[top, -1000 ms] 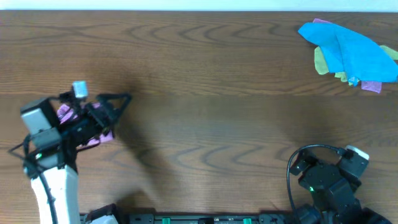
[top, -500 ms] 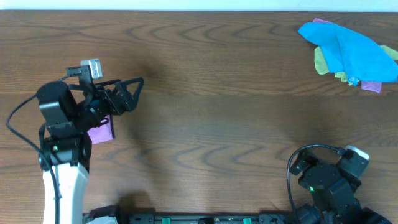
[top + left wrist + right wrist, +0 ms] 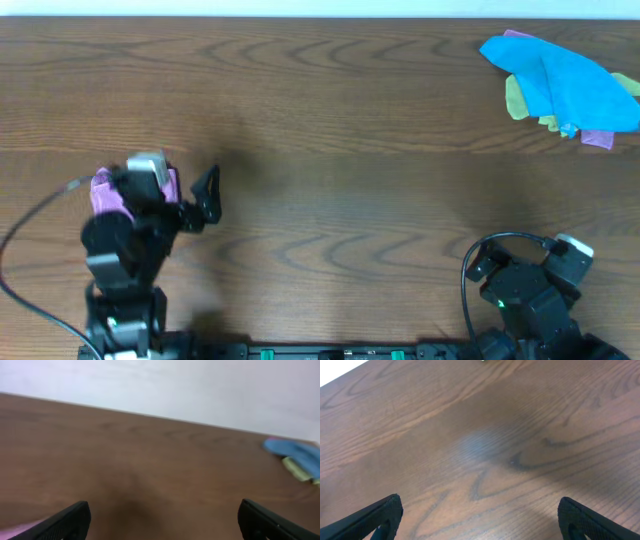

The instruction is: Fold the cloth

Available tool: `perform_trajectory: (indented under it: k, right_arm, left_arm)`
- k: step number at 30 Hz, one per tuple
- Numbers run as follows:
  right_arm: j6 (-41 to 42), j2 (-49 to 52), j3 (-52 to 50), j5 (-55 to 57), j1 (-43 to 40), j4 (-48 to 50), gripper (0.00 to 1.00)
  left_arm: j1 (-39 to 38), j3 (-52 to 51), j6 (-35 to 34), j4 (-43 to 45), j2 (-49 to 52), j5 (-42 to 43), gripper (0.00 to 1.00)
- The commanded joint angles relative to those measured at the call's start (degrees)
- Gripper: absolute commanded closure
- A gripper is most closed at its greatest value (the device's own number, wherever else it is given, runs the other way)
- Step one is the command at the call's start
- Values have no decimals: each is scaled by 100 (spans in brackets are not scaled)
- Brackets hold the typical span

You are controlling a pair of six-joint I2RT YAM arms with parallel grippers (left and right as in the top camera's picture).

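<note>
We see the lilac microfiber cloth (image 3: 101, 192) lying on the left part of the dark brown wood-grain table (image 3: 350, 150), toward the near side. Most of it is hidden under the left arm (image 3: 125, 245), so only a bunched edge shows on either side of the wrist, and we cannot tell how it is folded. In the left wrist view it is only a pink sliver in the bottom-left corner.

The left arm rises from its base at the near edge and stands drawn in over the cloth. Its wrist is held about level, looking across the table to the white wall (image 3: 200, 385). One black finger (image 3: 206, 188) juts out to the right of the wrist. The left end effector (image 3: 167, 522) is spread wide with nothing between its fingers, clear of the cloth.

The right arm (image 3: 530, 295) sits folded low at the near right corner. The right end effector (image 3: 482, 515) is also wide open and empty, tilted down over bare wood.

Well apart, at the far right corner, a bright blue cloth (image 3: 560, 78) lies crumpled over a yellow-green cloth (image 3: 517, 100).
</note>
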Motion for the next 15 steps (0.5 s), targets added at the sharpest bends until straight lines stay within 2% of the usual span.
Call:
perform_trajectory:
  k: [1, 7, 15]
  right_arm:
    - [81, -15, -28, 92, -26, -11, 1]
    - [81, -15, -28, 92, -26, -11, 1]
    - [81, -15, -28, 92, -26, -9, 1]
  left_arm:
    - [-31, -647, 404, 98, -682, -481, 5]
    - [-28, -1543, 861, 87, -1755, -739, 5]
    - [-66, -2308, 870, 79, -2684, -761, 5]
